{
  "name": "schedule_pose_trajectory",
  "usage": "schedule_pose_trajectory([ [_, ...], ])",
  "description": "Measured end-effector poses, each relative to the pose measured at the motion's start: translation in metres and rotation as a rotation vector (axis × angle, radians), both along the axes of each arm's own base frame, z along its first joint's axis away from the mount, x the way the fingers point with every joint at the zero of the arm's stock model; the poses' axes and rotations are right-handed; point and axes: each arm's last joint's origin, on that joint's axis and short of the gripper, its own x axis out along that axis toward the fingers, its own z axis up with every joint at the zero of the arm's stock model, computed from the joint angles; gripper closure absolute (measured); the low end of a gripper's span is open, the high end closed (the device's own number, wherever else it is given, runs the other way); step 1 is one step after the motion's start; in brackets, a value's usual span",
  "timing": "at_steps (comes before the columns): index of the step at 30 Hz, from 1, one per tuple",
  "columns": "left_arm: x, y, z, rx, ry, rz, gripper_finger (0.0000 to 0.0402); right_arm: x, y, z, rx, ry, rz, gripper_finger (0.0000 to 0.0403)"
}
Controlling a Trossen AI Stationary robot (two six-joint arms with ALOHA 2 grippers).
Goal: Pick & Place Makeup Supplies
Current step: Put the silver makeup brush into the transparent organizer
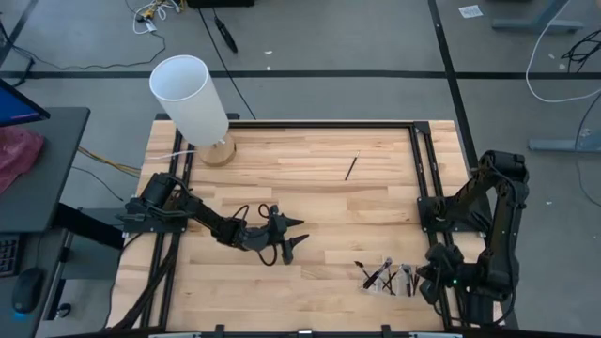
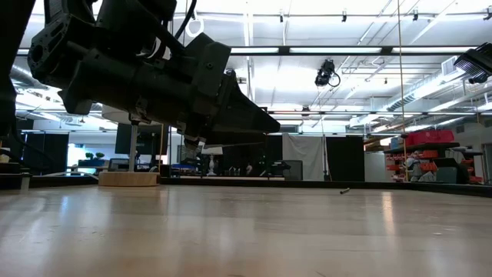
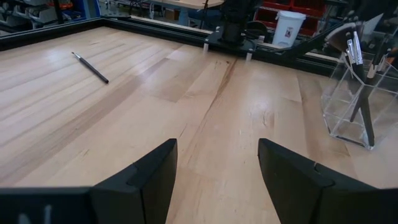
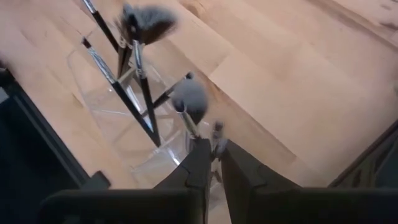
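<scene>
Several dark-handled makeup brushes stand bristles-up in a clear holder near the table's near right corner, also seen in the left wrist view as the holder. One lone brush lies flat on the wood toward the far side, seen too as the brush. My right gripper hovers over the holder, nearly shut but empty. My left gripper is open above bare wood at mid-table, fingers toward the holder. My right gripper holds nothing between its two fingertips; the small grey bristle tip that shows just past them belongs to a thin brush in the holder. The fingers slant down from above over the holder. The handle is hidden behind the fingers.
A big white cylinder on a round wooden base stands at the far left corner. Black rails border the table's right and far sides. Bare wood lies between my left gripper and the holder.
</scene>
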Motion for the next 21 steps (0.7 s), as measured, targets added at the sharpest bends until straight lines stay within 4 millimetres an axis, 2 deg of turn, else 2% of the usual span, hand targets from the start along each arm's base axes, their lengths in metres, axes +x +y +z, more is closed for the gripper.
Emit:
schedule_pose_trajectory([
  [7,0.001,0.002,0.000,-0.001,0.000,0.006,0.0175,-0.001,-0.004,0.003,-0.011,0.003,0.013,0.0366],
  [16,0.001,0.002,0.000,-0.002,-0.002,0.007,0.0175,-0.003,-0.023,0.025,0.015,-0.064,0.074,0.0365],
  [21,0.001,0.002,0.000,-0.003,-0.002,0.007,0.0175,-0.004,-0.031,0.032,0.010,-0.094,0.105,0.0331],
])
